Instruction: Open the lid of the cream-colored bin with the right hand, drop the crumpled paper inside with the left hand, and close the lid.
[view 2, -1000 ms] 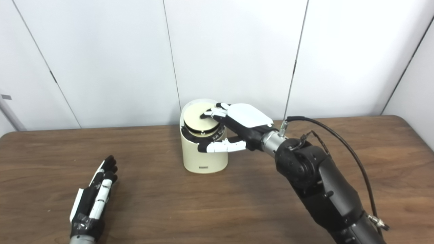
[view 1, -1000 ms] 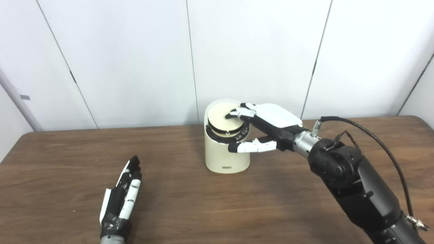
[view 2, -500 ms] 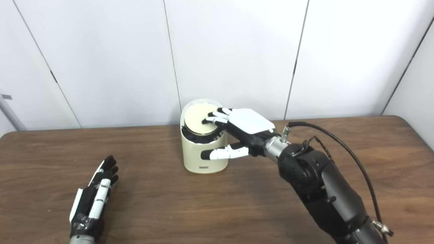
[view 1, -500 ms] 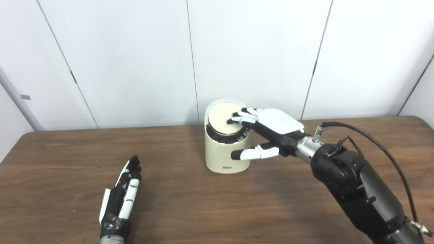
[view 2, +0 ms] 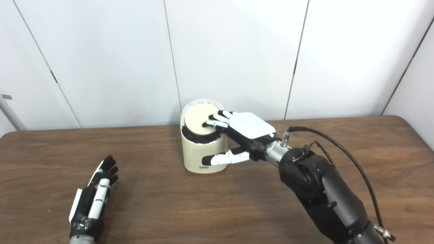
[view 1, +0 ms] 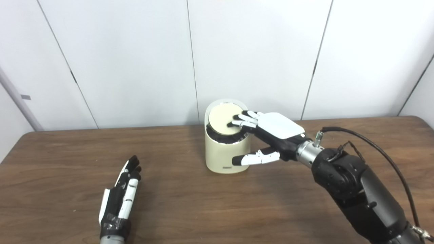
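While the right hand [view 1: 268, 134] rests its spread fingers [view 1: 241, 119] on the round lid [view 1: 222, 119] of the cream-colored bin [view 1: 226, 149], thumb beside the bin's wall and gripping nothing, the bin stands near the table's [view 1: 190, 203] far edge, about midway along it. No crumpled paper shows anywhere. The left hand [view 1: 120, 201] lies flat and empty near the front edge. Judging by that, lid closing is in hand; next comes pressing it level, then lifting away.

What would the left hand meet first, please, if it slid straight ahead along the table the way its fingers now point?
Probably nothing: the left hand points up and slightly right, passing left of the cream-colored bin; depth is uncertain.
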